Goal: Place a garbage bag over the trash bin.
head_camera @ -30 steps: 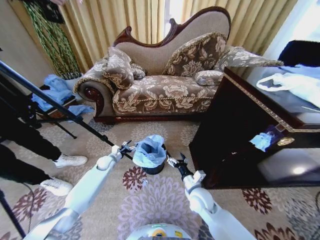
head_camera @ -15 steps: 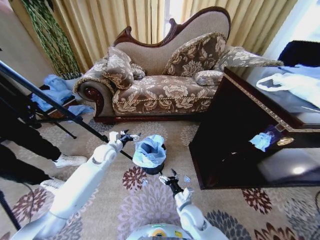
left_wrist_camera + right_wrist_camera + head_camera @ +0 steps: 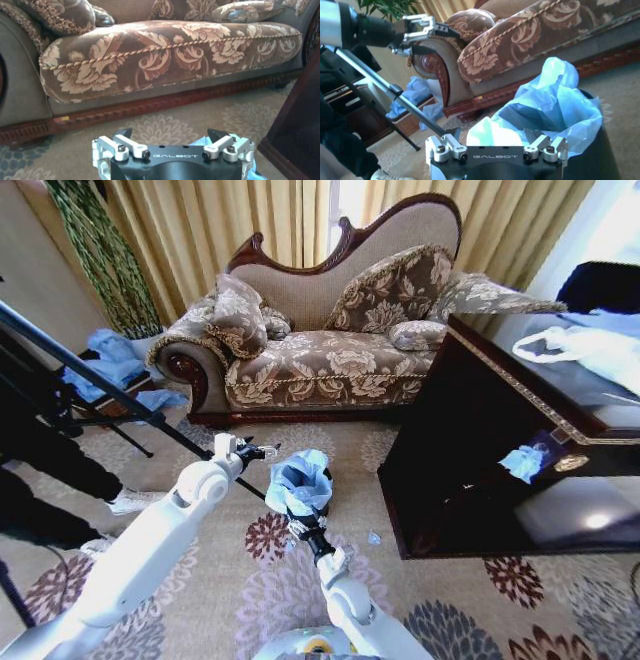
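The bin (image 3: 312, 502) is standing on the carpet (image 3: 300, 580) in front of the sofa (image 3: 330, 360), with the dark cabinet (image 3: 470, 450) well off to its right and open floor between them. The bag (image 3: 298, 480) is sitting in and over the bin's mouth — its blue plastic is bunching above the rim and draping over the near edge.

The right gripper (image 3: 303, 525) is hanging at the bin's near side, fingers spread and holding nothing; in the right wrist view the bag (image 3: 547, 108) and the bin (image 3: 600, 157) are lying just past the fingertips (image 3: 536, 135).

The left gripper (image 3: 262, 451) is hovering just left of the bag's top, apart from it, fingers released. In the left wrist view a sliver of blue is showing beside the fingers (image 3: 218, 134), with the sofa's edge beyond.

Both wrist housings are reading "GALBOT".
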Robot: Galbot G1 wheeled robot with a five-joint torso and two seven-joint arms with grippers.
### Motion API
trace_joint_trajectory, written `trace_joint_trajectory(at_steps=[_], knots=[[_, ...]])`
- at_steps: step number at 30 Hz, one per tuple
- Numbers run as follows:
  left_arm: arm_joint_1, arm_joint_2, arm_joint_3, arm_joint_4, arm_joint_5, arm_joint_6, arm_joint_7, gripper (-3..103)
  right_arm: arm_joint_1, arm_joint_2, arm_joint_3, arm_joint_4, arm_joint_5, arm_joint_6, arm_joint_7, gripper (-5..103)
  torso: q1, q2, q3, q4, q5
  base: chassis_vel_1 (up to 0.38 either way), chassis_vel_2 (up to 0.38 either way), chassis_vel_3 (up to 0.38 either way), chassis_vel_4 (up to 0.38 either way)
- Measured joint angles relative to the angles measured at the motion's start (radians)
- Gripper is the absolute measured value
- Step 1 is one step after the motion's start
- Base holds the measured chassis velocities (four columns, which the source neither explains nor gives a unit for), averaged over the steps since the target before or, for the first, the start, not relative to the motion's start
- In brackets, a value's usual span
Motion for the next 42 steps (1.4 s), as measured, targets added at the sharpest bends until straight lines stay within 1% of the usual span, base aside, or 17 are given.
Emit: trace_joint_trajectory(at_steps=[1,2,3,6,11,12,15,16,17,19,20,21,23,27,31,38,42], knots=[[0.000,0.000,0.000,0.000,0.000,0.000,0.000,100,0.000,0.000,0.000,0.000,0.000,0.000,0.000,85,0.000,0.000,0.000,0.0000,0.0000,0.000,0.000,0.000,0.000],[0.000,0.000,0.000,0.000,0.002,-0.003,0.006,100,0.007,0.004,-0.006,-0.015,0.000,0.000,-0.001,80,0.000,0.000,0.000,0.0000,0.0002,0.000,0.000,0.000,0.000],[0.000,0.000,0.000,0.001,0.003,-0.005,0.009,100,0.012,0.007,-0.010,-0.026,-0.002,0.001,-0.002,79,0.000,0.000,0.000,0.0000,0.0001,0.000,0.000,0.000,0.000],[-0.001,-0.001,0.000,0.001,0.005,-0.012,0.013,100,0.023,0.012,-0.016,-0.046,-0.004,0.002,-0.002,78,0.000,0.000,0.000,0.0000,0.0001,0.000,0.000,0.000,0.000],[0.000,0.000,-0.001,0.004,0.013,-0.031,0.031,100,0.042,0.010,-0.020,-0.074,-0.007,0.004,-0.003,62,0.000,0.000,0.000,0.0000,0.0002,0.000,0.000,0.000,0.000],[0.000,0.000,-0.001,0.004,0.013,-0.031,0.031,100,0.042,0.010,-0.020,-0.074,-0.007,0.004,-0.003,62,0.000,0.000,0.000,0.0000,0.0002,0.000,0.000,0.000,0.000],[0.001,0.005,-0.004,0.013,0.020,-0.041,0.041,100,0.047,0.004,-0.026,-0.074,-0.006,0.004,-0.003,46,0.000,0.000,0.000,0.0000,0.0001,0.000,0.000,0.000,0.000],[0.001,0.005,-0.004,0.013,0.020,-0.041,0.041,100,0.047,0.004,-0.026,-0.074,-0.006,0.004,-0.003,46,0.000,0.000,0.000,0.0000,0.0001,0.000,0.000,0.000,0.000],[0.001,0.005,-0.005,0.018,0.024,-0.047,0.044,100,0.047,0.003,-0.027,-0.075,-0.007,0.004,-0.003,41,0.000,0.000,0.000,0.0000,0.0001,0.000,0.000,0.000,0.000],[0.001,0.005,-0.006,0.019,0.025,-0.049,0.046,100,0.047,0.002,-0.028,-0.076,-0.007,0.004,-0.003,41,0.000,0.000,0.000,0.0000,0.0001,0.000,0.000,0.000,0.000],[0.001,0.005,-0.007,0.022,0.026,-0.054,0.050,100,0.047,0.002,-0.030,-0.079,-0.010,0.005,-0.003,30,0.000,0.000,0.000,0.0000,0.0002,0.000,0.000,0.000,0.000],[0.001,0.005,-0.007,0.023,0.026,-0.057,0.051,100,0.046,0.001,-0.031,-0.080,-0.011,0.006,-0.003,24,0.000,0.000,0.000,0.0000,0.0001,0.000,0.000,0.000,0.000],[0.001,0.005,-0.007,0.023,0.026,-0.060,0.053,100,0.046,0.000,-0.032,-0.081,-0.013,0.007,-0.003,24,0.000,0.000,0.000,0.0000,0.0002,0.000,0.000,0.000,0.000],[-0.003,0.001,-0.006,0.023,0.026,-0.072,0.067,100,0.047,-0.007,-0.033,-0.101,-0.043,0.026,-0.018,3,0.000,0.000,0.000,0.0000,0.0002,0.000,0.000,0.000,0.000],[-0.003,-0.001,-0.003,0.025,0.026,-0.079,0.078,100,0.045,-0.018,-0.027,-0.111,-0.067,0.044,-0.034,0,0.000,0.000,0.000,0.0001,0.0003,0.000,0.000,0.000,0.000],[-0.004,-0.008,-0.001,0.041,0.032,-0.088,0.085,100,0.018,-0.044,-0.029,-0.107,-0.085,0.051,-0.053,0,0.000,0.000,0.000,0.0000,0.0001,0.000,0.000,0.000,0.000],[-0.004,-0.016,0.001,0.050,0.037,-0.092,0.088,100,-0.001,-0.027,-0.036,-0.146,-0.103,0.062,-0.060,0,0.000,0.000,0.000,0.0000,0.0002,0.000,0.000,0.000,0.000]])
